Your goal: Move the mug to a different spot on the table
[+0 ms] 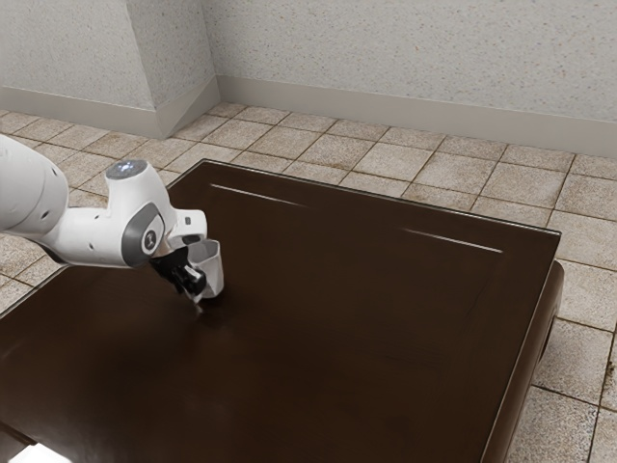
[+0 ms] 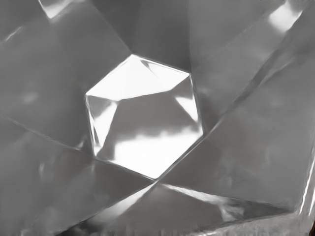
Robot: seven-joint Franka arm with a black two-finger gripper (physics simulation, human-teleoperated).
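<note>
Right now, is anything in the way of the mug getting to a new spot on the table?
No, nothing visible is. The gripper is right at the mug, with nothing between them. I see nothing on the table standing between the mug and another spot.

Counting one pale grey faceted mug (image 1: 211, 262), showing right at jaws. Counting one dark brown wooden table (image 1: 366, 318), spreading beneath jaws. Counting one white robot arm (image 1: 87, 231), carrying one black two-finger gripper (image 1: 193, 280). Nothing else countable lying near jaws.
</note>
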